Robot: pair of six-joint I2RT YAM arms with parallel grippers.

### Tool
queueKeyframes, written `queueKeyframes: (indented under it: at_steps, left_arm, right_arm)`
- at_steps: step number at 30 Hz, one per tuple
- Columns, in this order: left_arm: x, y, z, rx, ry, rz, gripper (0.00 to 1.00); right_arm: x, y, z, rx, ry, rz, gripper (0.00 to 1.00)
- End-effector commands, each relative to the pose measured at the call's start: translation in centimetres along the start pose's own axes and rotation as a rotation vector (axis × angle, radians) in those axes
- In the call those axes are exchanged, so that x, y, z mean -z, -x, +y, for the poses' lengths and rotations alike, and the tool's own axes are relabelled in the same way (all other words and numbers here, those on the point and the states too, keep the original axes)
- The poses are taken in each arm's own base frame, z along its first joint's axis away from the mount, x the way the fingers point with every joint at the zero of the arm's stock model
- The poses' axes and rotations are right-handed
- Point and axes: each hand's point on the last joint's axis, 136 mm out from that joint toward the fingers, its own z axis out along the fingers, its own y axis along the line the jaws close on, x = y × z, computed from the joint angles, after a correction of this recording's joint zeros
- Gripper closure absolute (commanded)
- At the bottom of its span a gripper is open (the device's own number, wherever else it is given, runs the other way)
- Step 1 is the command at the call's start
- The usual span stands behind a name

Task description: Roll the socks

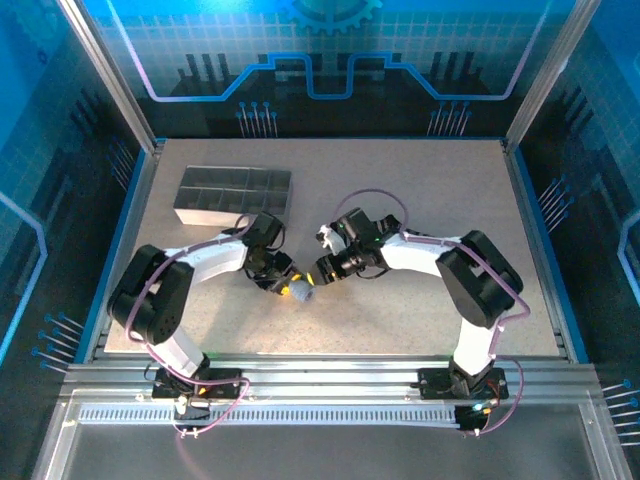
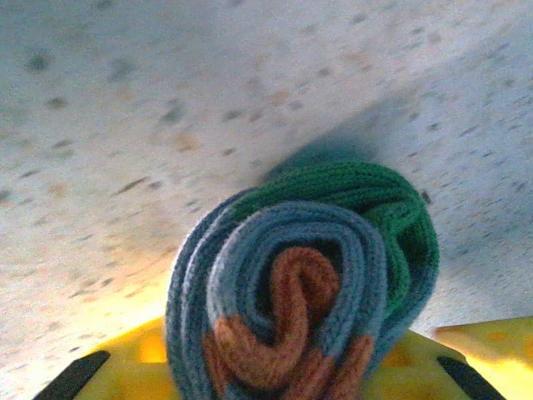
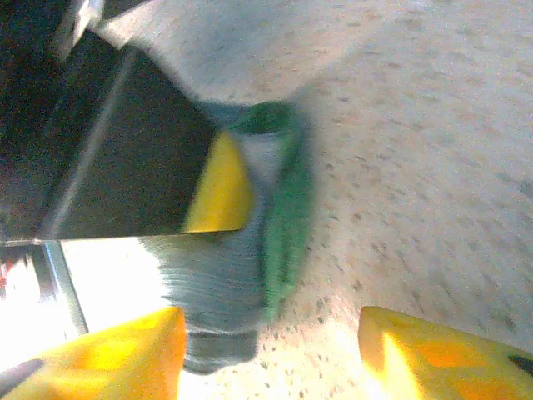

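While the grey tray point(image 1: 200, 213) is sitting at the back left of the surface point(image 1: 420, 200), I am watching the left gripper point(image 1: 283, 287) pressing its yellow fingers point(image 2: 141, 354) against both sides of the rolled sock point(image 2: 300, 283), which is lying on the surface between the two grippers. It is showing a spiral: orange cuff innermost, grey-blue around it, green outermost. Just right of it, the right gripper point(image 1: 322, 272) is standing wide open, gripping nothing.

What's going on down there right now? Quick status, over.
Left gripper clamped on rolled grey-blue sock, orange cuff at the core, green toe outside. Right gripper open beside it. Grey tray sits apart, not in the way.
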Motion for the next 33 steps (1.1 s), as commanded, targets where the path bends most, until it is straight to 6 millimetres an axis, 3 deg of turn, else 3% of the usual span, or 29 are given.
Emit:
queueKeyframes:
  at_steps: [1, 8, 14, 20, 26, 33]
  left_arm:
    - [-0.6, -0.7, 7.6, 0.112, 0.224, 0.018, 1.0]
    - [-0.7, -0.6, 9.1, 0.137, 0.237, 0.015, 1.0]
    - [-0.7, 0.0, 9.1, 0.135, 0.238, 0.004, 1.0]
    - [-1.2, 0.2, 9.4, 0.139, 0.237, -0.001, 1.0]
    - [-1.7, 0.4, 9.5, 0.15, 0.222, -0.006, 1.0]
    - [-1.5, 0.5, 8.6, 0.149, 0.179, -0.011, 1.0]
  right_arm:
    - [1.0, 0.1, -0.6, -0.186, -0.071, -0.058, 0.36]
    - [-1.8, -1.9, 2.5, -0.086, -0.044, 0.035, 0.2]
    - [-4.6, -3.8, 3.6, 0.019, -0.001, 0.183, 0.2]
    - [-6.3, -3.5, 4.6, 0.004, 0.057, 0.224, 0.21]
    - [-8.0, -3.8, 6.0, -0.04, 0.108, 0.258, 0.36]
    - [-8.2, -3.1, 5.7, -0.11, 0.099, 0.211, 0.77]
